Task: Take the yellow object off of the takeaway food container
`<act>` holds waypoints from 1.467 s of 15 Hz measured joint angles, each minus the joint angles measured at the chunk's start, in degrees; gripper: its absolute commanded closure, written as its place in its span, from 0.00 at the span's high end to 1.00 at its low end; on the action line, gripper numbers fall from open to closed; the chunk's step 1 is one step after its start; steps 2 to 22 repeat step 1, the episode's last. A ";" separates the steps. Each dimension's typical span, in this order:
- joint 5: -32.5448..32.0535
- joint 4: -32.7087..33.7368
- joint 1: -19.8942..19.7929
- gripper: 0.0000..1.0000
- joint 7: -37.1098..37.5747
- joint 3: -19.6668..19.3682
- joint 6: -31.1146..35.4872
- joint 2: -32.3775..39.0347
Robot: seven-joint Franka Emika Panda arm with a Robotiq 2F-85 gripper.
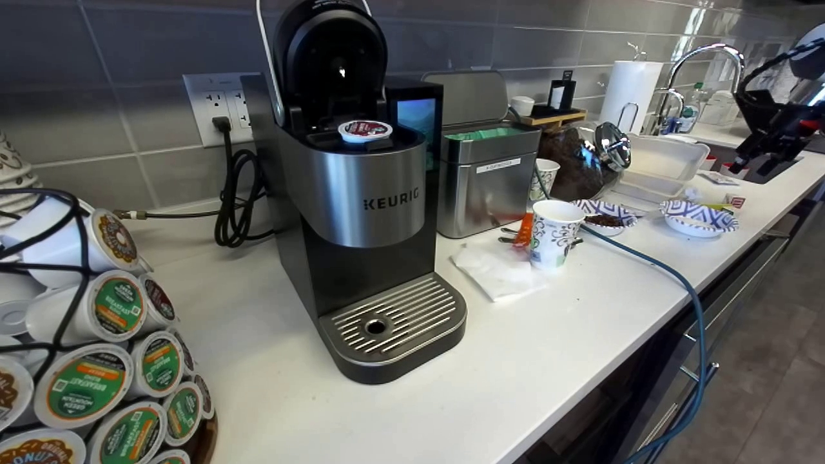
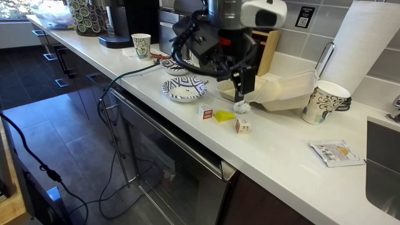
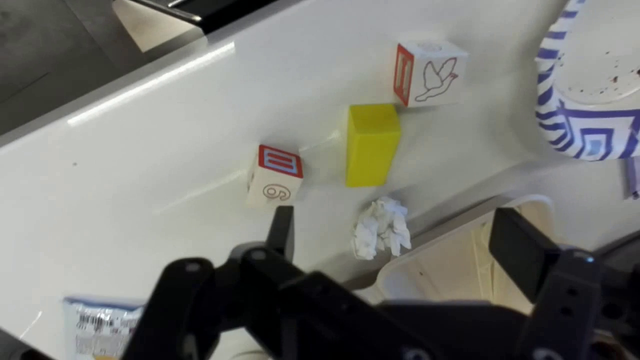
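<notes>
The yellow object (image 2: 225,116) is a bright yellow block lying on the counter, in front of the takeaway food container (image 2: 286,104) and apart from it. In the wrist view the yellow object (image 3: 372,150) lies between two letter cubes. The container is whitish, shallow and open; its near edge and inside show in the wrist view (image 3: 440,270), partly behind the gripper. In an exterior view the container (image 1: 670,161) stands towards the wall. My gripper (image 3: 400,237) is open and empty, fingers wide apart, above the counter near the container's edge. The gripper shows in both exterior views (image 2: 243,86) (image 1: 754,164).
Letter cubes (image 2: 205,112) (image 2: 243,126) and crumpled paper (image 2: 242,107) lie near the yellow object. Blue-patterned dishes (image 2: 184,89), a paper cup (image 2: 325,101), a foil packet (image 2: 337,152) and a paper towel roll (image 2: 359,47) are around. A sink (image 2: 382,168) is at the right.
</notes>
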 measured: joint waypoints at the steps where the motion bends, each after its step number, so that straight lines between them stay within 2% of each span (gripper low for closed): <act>1: -0.37 -2.51 -0.02 1.00 -2.28 0.22 2.29 -2.64; 22: -0.37 -2.51 -0.02 1.00 -2.28 0.22 2.29 -2.64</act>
